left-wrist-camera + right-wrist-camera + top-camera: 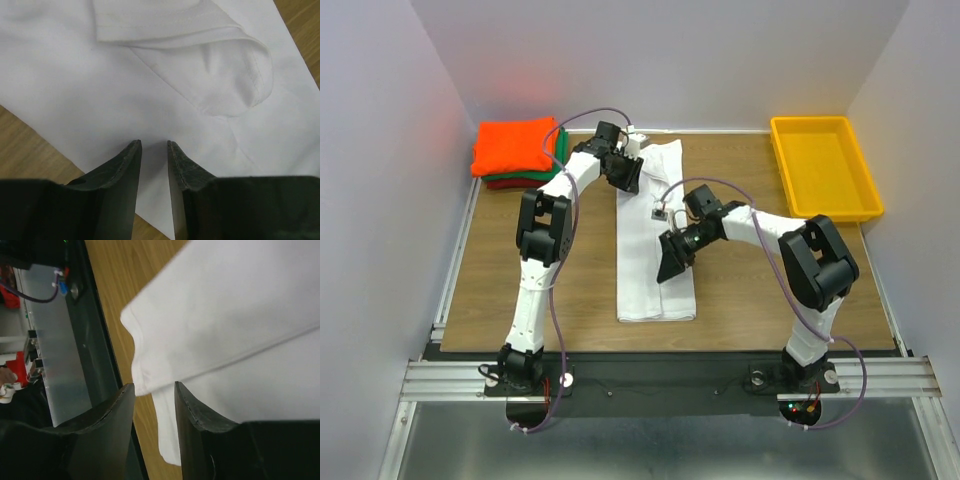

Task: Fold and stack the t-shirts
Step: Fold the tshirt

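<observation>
The white t-shirt lies folded into a long narrow strip down the middle of the table. My left gripper hovers over its far end; in the left wrist view the gripper is slightly open and empty above the white cloth, near a folded sleeve. My right gripper is over the strip's right edge; in the right wrist view it is open, with a corner of the white cloth just past its tips. The folded orange shirt tops green and dark red ones at the far left.
A yellow plastic tray stands at the far right corner. The wooden table is walled in by white panels. A metal rail and the arm bases run along the near edge.
</observation>
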